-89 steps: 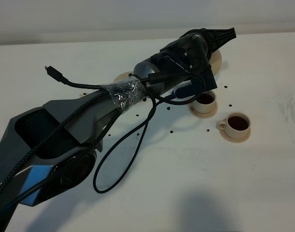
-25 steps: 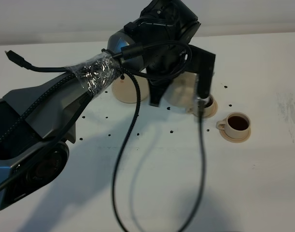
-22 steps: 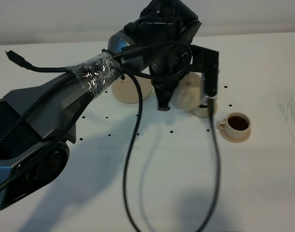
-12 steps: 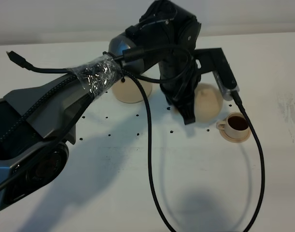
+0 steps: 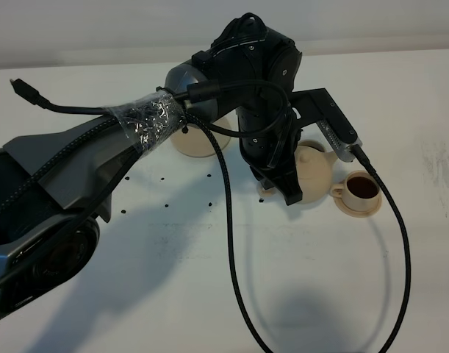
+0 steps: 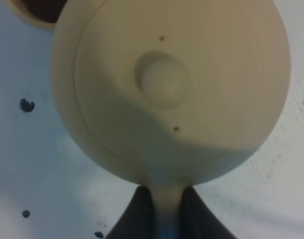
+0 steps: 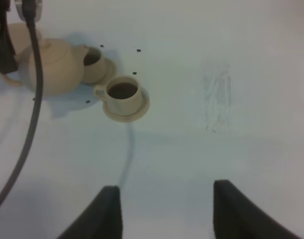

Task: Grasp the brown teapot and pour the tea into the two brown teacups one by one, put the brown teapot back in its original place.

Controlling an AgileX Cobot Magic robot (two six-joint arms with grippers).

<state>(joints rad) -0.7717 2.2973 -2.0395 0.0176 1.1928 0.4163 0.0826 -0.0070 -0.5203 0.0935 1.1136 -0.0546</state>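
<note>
Hanging from the left end effector [image 6: 164,209], clamped on its handle, the brown teapot [image 5: 314,166] has its saucer [image 5: 197,141] far-left.

A tan lidded teapot [image 5: 314,166] is held in the air beside two tea-filled cups [image 7: 123,94] on saucers; its wider saucer [image 5: 197,141] stands apart.

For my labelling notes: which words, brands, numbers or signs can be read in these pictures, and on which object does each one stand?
None can be read. The brown teapot, the teacups and the table are plain; the left arm shows no legible marking.
</note>
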